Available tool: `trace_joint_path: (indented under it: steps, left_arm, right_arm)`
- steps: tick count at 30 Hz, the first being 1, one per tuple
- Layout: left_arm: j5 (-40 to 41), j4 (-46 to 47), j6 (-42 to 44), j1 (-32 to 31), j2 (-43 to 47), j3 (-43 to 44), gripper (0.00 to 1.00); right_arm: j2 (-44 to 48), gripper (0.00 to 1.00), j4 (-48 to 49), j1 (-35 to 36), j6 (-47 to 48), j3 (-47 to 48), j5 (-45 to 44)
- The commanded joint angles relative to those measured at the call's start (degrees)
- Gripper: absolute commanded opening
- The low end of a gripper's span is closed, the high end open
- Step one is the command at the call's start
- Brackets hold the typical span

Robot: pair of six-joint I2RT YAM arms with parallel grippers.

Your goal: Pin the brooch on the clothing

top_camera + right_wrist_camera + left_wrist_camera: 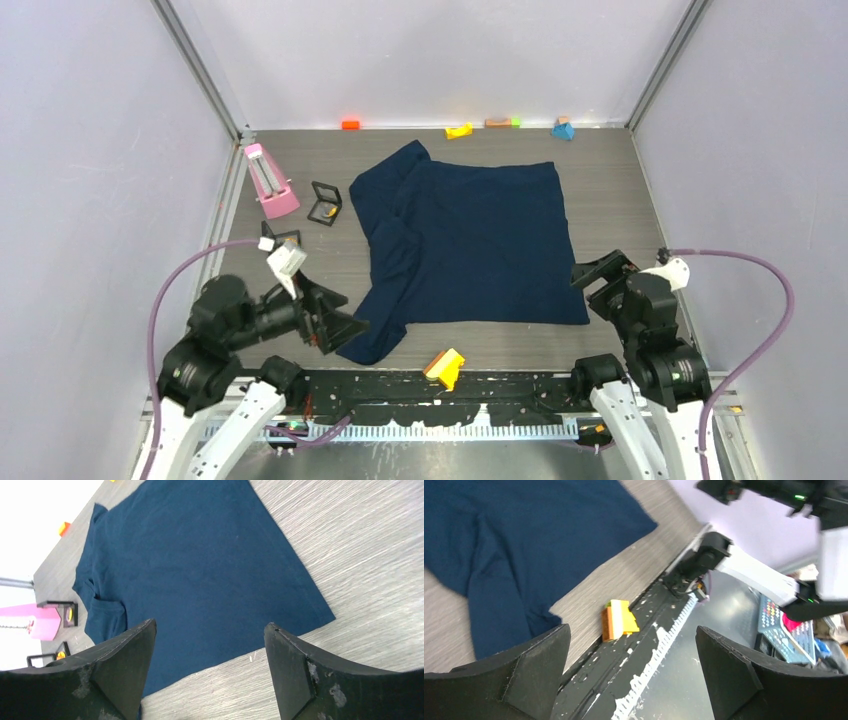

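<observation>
- brooch (321, 212) – seen only as a tiny orange-gold spot in a small black open box (325, 204) on the worktop (610, 180), just left of the navy T-shirt (480, 240). It is not on the fabric, so pinning is not yet done.
- a second black box (281, 238) sits nearer the left arm and shows an orange speck in the right wrist view. I cannot tell for sure which box holds the brooch.
- T-shirt lies flat, its long axis left–right. The sleeves and neck seem to face the left side and the straight hem the right.
- left end effector (338, 325) – fingers spread wide, nothing between them. It sits at the shirt's near-left sleeve and aims right along the near edge, toward the yellow wedge block (620, 620), which is not the target.
- right end effector (598, 275) – also spread wide and empty, well above the table beside the shirt's near-right corner, looking across the cloth.
- key relation: the brooch lies far-left of the left end effector, behind its current heading and near it. The right end effector is well apart, with the whole shirt between.
- judgement: the left arm is the nearer picker and must swing away from the wedge toward the boxes.
</observation>
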State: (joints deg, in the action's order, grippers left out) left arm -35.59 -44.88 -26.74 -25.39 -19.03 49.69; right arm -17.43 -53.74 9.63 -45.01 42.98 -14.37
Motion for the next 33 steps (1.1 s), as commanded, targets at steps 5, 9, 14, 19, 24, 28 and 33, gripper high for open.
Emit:
trace_joint_path:
  steps: [5,9,14,19,24,28,33]
  left_arm:
    - [19.53,8.2,-6.08,0.07,-19.56,-3.98,0.99]
    - [20.35,25.57,-7.82,0.01,-25.3,-10.19,0.92]
    - [20.58,31.22,-5.74,-1.3,-39.29,-7.46,0.79]
    - [24.59,35.72,-2.4,-5.96,-50.46,-1.49,0.77]
    - [33.01,32.08,0.46,-8.41,-60.36,5.85,0.81]
    - [36.86,32.3,3.06,-9.06,-65.83,8.54,0.76]
    - [37.95,30.35,4.95,-10.3,-72.15,10.9,0.57]
  right_arm:
    - [-13.24,0.84,8.27,-0.16,5.81,-2.15,13.06]
    - [-16.76,0.77,13.38,-0.09,4.1,-7.36,17.74]
    - [-19.95,0.74,19.01,0.0,2.98,-12.4,17.43]
    - [-24.09,0.78,22.47,-0.12,2.67,-15.09,11.14]
    - [-28.48,0.79,25.03,-0.09,1.9,-16.01,8.5]
    - [-28.87,0.79,25.24,-0.13,1.87,-16.36,7.13]
    - [-27.97,0.8,25.51,-0.14,1.21,-17.06,6.28]
